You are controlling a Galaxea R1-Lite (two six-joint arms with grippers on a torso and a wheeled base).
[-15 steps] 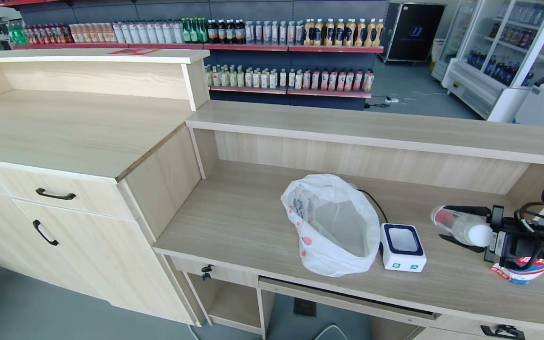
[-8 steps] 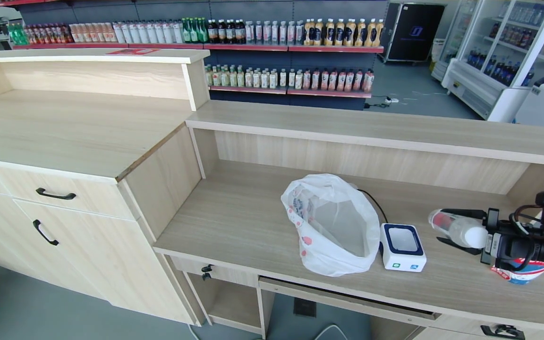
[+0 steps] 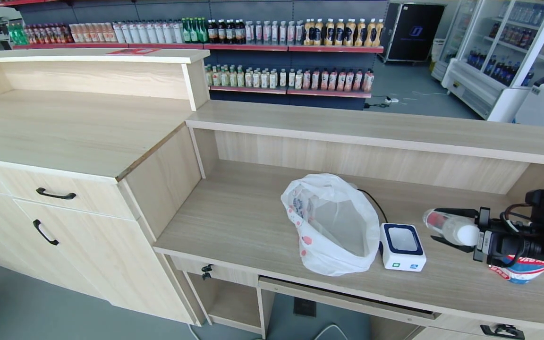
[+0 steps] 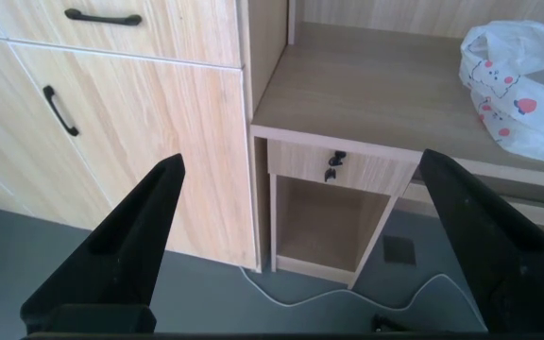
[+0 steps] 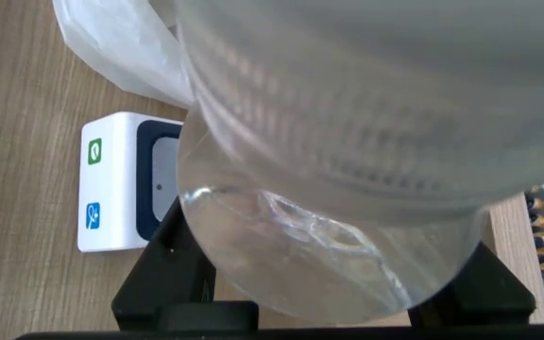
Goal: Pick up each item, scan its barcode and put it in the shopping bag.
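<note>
Left gripper (image 4: 302, 156): fingers spread wide with nothing between them; it hangs in front of the cupboard doors (image 4: 111, 123) and the open cubby under the counter.
Counter (image 3: 243, 217): pale wood, running across the middle of the head view.
Shopping bag (image 3: 300, 208): white plastic with a pink print, standing at lower centre of the head view with its mouth gaping open; also at the far edge of the left wrist view (image 4: 518, 85).
Scanner (image 3: 403, 246): small white box with a dark-framed window, just right of the bag and touching it.
Bottle (image 3: 449, 226): clear plastic with a red label, held on its side right of the scanner and apart from it.
Right gripper (image 3: 435, 224): closed around the bottle, one finger on either side.
Printed tub (image 3: 522, 273): red, white and blue, at lower right on the counter, partly hidden under the right arm.
</note>
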